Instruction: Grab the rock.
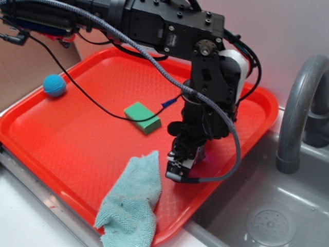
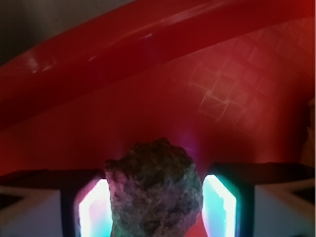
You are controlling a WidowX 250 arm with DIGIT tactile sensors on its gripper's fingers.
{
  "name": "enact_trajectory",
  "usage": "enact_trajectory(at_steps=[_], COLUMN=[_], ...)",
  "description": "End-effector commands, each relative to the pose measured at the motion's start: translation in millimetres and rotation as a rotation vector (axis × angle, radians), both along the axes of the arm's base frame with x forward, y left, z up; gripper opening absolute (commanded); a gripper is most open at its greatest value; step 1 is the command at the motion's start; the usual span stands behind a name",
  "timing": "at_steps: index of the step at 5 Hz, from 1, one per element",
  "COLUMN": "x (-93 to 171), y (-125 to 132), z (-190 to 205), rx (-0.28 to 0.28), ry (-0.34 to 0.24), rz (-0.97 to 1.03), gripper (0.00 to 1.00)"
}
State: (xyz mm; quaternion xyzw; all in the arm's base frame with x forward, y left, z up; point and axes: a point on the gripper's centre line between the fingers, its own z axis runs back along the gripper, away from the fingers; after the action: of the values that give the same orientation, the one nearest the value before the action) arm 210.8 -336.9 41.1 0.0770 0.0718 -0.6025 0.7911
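The lumpy brown-grey rock (image 2: pixel 155 190) is seen between the black gripper's (image 2: pixel 155 207) glowing pads (image 2: pixel 219 207); contact appears made, so it seems clamped.

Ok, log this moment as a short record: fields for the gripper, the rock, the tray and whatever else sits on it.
gripper: lowered to the tray floor near its sink-side edge, fingers either side of the rock
jaws: left pad against the rock, small gap at the right pad; closure not settled
rock: dark, lumpy, between the fingers; hidden behind the arm in the exterior view
tray: red, beside the sink
green block: mid-tray, flat, untouched
blue ball: far left edge
teal cloth: crumpled, overhanging the near rim
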Motion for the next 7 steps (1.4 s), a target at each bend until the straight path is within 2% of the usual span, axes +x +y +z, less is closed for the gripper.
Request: enact_trajectory(at_steps=[1,2,3,4,6,7], x=[-15.0,-6.2,2.6,4.6,-7.9,-25.9], y=[0.1,35.3,76.0,111.1,173.0,179.7], z=[16.0,45.9,64.3,89.3,159.0,174.0], rx=[-0.014,-0.065,-0.17,-0.187,-0.218,-0.27], ry=[-0.032,0.003,0.05,-0.009,-0.216,-0.268], rz=[0.043,0.295,0.533,0.652,1.03,1.169], gripper=[0.0,0.0,0.0,0.0,0.0,0.0])
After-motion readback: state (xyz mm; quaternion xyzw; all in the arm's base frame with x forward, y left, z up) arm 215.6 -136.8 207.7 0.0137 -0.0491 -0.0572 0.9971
